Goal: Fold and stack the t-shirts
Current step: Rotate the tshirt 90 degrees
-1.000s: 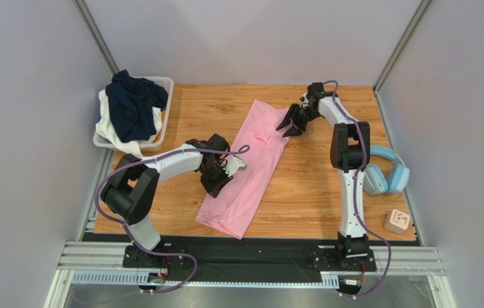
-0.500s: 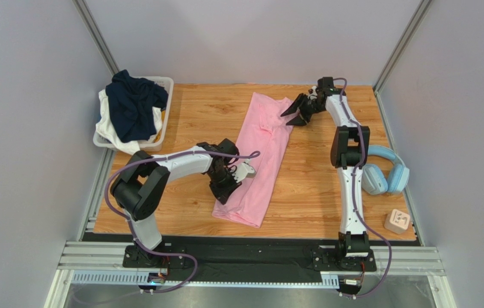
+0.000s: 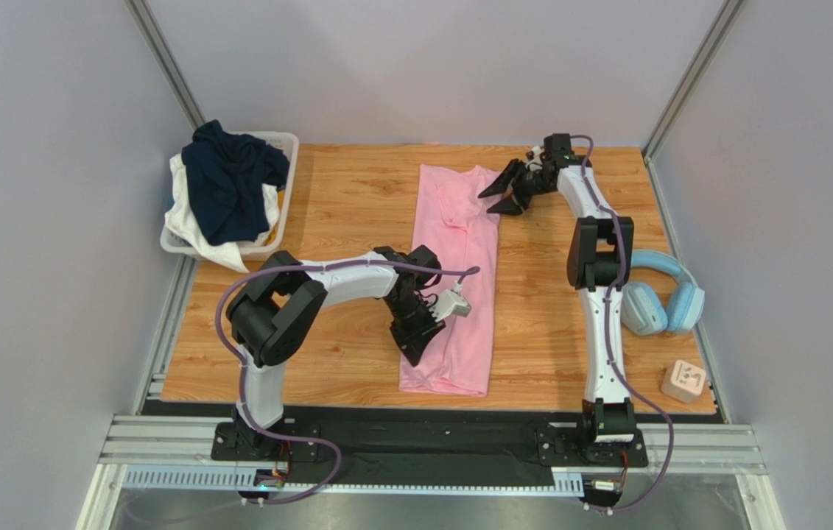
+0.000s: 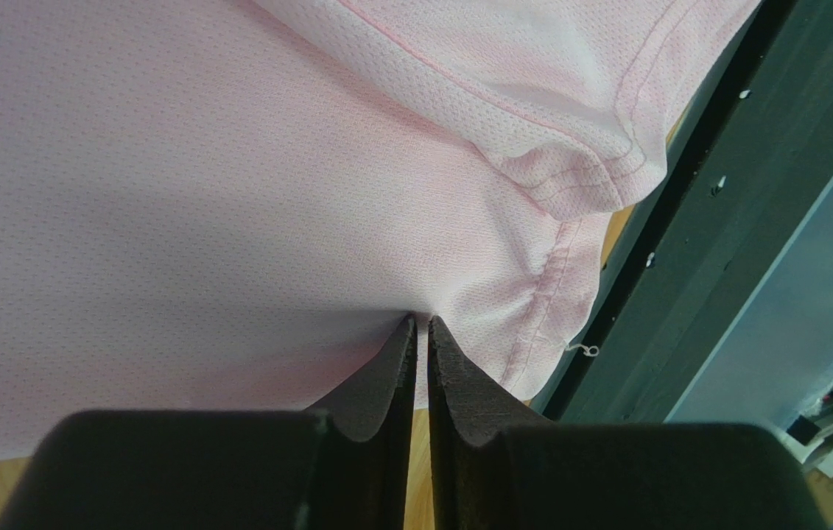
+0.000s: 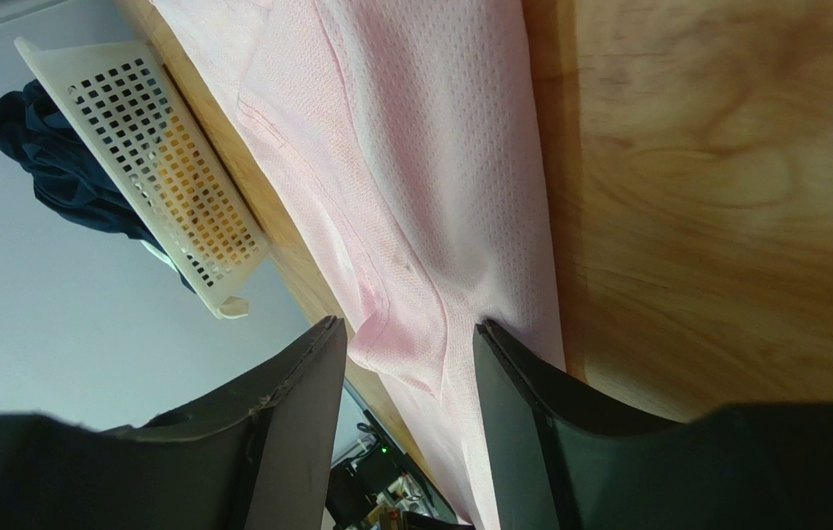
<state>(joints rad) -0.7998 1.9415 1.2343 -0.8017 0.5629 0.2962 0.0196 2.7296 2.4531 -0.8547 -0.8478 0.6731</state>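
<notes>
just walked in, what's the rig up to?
Mid-fold on the pink t-shirt, which lies as a long strip on the table. The left gripper is pinched shut on the shirt's near-left edge. The right gripper is open over the far end. The navy t-shirt sits heaped in the white basket, untouched.

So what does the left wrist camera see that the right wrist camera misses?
Only the left wrist view: the left jaws pinched almost shut on a puckered bit of the pink t-shirt, close to a stitched hem, with a dark metal rail beyond. Only the right wrist view: the right jaws standing open, plus the white basket with the navy t-shirt bunched at it. Both: the pink t-shirt lying on the wooden table.
</notes>
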